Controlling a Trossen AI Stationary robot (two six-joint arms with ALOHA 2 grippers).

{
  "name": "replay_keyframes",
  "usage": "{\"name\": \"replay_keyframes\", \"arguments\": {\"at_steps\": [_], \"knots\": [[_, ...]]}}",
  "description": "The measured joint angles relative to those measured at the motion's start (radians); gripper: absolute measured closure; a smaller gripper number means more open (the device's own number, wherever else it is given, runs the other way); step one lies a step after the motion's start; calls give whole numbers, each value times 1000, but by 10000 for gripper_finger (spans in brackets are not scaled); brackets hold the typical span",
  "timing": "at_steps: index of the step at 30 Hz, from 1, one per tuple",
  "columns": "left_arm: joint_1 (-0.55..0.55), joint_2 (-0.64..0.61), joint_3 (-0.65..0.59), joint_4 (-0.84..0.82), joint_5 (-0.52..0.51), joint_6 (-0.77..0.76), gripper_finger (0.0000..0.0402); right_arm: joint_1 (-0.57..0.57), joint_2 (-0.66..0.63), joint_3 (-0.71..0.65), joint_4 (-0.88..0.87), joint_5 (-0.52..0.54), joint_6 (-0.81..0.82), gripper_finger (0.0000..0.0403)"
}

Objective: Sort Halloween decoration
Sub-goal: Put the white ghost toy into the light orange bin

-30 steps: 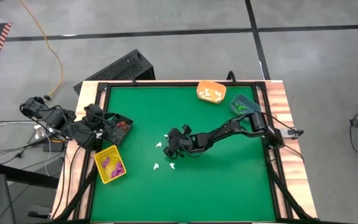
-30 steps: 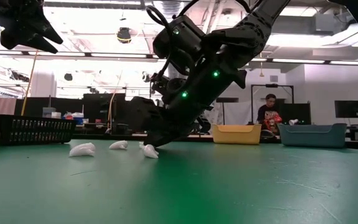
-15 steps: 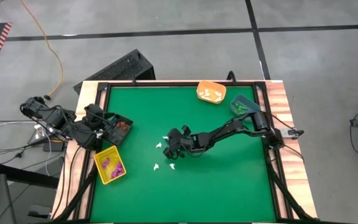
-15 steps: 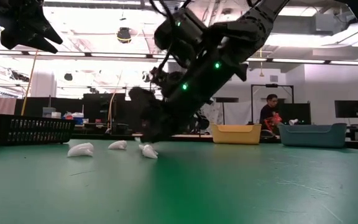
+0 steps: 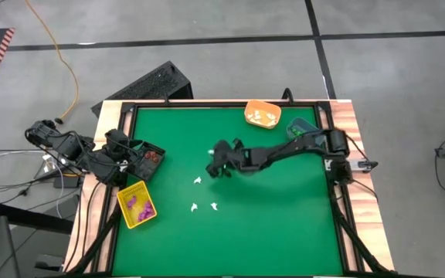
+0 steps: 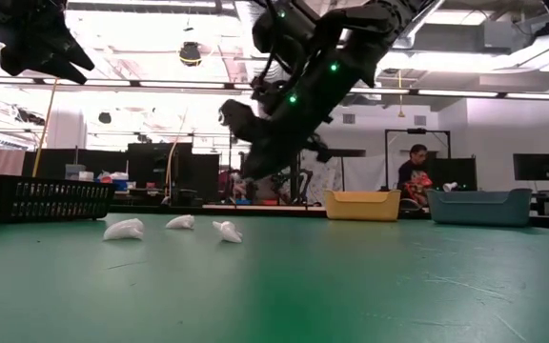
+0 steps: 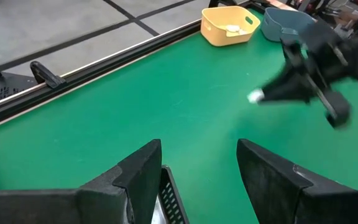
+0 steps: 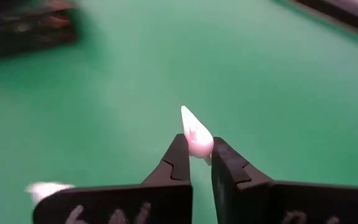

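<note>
We see the green table [image 5: 269,216] carrying four bins: black [image 5: 147,160] at 9 o'clock, yellow [image 5: 136,205] at 8, orange [image 5: 263,114] at 12, blue [image 5: 300,130] at 1. The right arm reaches toward centre; its tool [image 8: 199,163] is narrowed on one white trinket [image 8: 196,134], lifted off the cloth. The trinket is cone-shaped, long axis in line with the fingers, tip pointing away from the wrist. Left tool [image 7: 197,168] hangs over the black bin, fingers wide, nothing between them. Three more white trinkets lie on the cloth near 7 o'clock of centre: [image 5: 198,181], [image 5: 194,206], [image 5: 214,206]. Purple pieces [image 5: 139,205] in the yellow bin; count unclear.
</note>
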Motion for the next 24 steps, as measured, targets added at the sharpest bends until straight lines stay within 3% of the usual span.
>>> {"name": "replay_keyframes", "arguments": {"at_steps": [8, 15, 24], "knots": [[0, 0, 0, 0, 4, -2, 202, -230, -160, 0, -282, -173, -129, 372], [0, 0, 0, -1, 5, -29, 202, -456, -276, 1, -503, -198, -156, 372], [0, 0, 0, -1, 3, -38, 202, -653, -245, 1, -682, -333, -158, 372]]}}
